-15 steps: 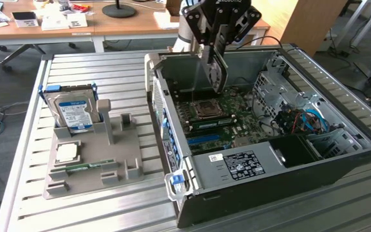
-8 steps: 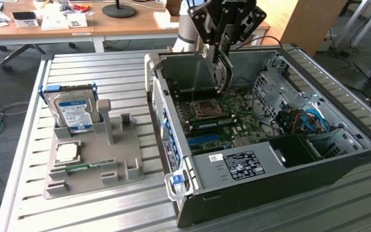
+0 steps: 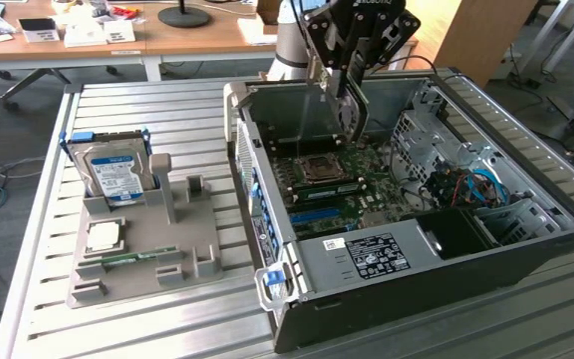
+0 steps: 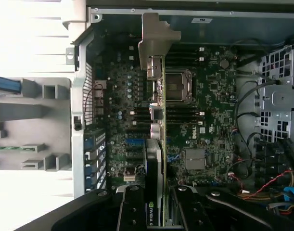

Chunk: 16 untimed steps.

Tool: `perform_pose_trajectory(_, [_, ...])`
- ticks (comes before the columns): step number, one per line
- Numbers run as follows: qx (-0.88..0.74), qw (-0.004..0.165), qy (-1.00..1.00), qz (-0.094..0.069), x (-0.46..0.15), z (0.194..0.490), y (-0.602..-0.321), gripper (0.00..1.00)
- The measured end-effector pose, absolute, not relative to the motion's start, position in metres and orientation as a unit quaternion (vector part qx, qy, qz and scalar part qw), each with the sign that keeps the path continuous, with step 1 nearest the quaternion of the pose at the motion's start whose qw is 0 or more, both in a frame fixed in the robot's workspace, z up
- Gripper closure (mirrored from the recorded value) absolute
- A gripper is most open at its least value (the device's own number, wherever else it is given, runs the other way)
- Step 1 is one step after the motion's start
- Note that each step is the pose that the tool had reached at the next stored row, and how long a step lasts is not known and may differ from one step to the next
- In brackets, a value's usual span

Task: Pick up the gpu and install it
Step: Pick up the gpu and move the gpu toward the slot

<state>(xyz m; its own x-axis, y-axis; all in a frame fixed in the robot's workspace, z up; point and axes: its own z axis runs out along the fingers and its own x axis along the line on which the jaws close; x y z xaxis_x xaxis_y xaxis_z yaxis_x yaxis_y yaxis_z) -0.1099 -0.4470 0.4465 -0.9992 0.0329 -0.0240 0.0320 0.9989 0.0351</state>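
From my end the fingers (image 4: pixel 133 207) are clenched on the graphics card (image 4: pixel 157 144) — it hangs on edge over the motherboard (image 3: pixel 367 176) of the open computer case (image 3: pixel 447 292), just beside the processor socket (image 3: pixel 319 169), with its silver bracket (image 4: pixel 158 36) at the end away from the fingers. I can't tell whether it touches the board. On the tabletop (image 3: pixel 117 329) the hard drive (image 3: pixel 116 176) stands in its grey holder (image 3: pixel 162 239).
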Motion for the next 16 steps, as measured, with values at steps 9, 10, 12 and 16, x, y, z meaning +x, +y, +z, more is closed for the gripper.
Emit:
perform_pose_trajectory(9, [0.016, 0.012, 1.0, 0.017, -0.097, 0.446, -0.447, 0.73])
perform_pose_trajectory(10, [0.016, 0.012, 1.0, 0.017, -0.096, 0.446, -0.447, 0.73])
perform_pose_trajectory(12, [0.016, 0.012, 1.0, 0.017, -0.092, 0.446, -0.447, 0.73])
perform_pose_trajectory(16, [0.016, 0.012, 1.0, 0.017, -0.086, 0.446, -0.447, 0.73])
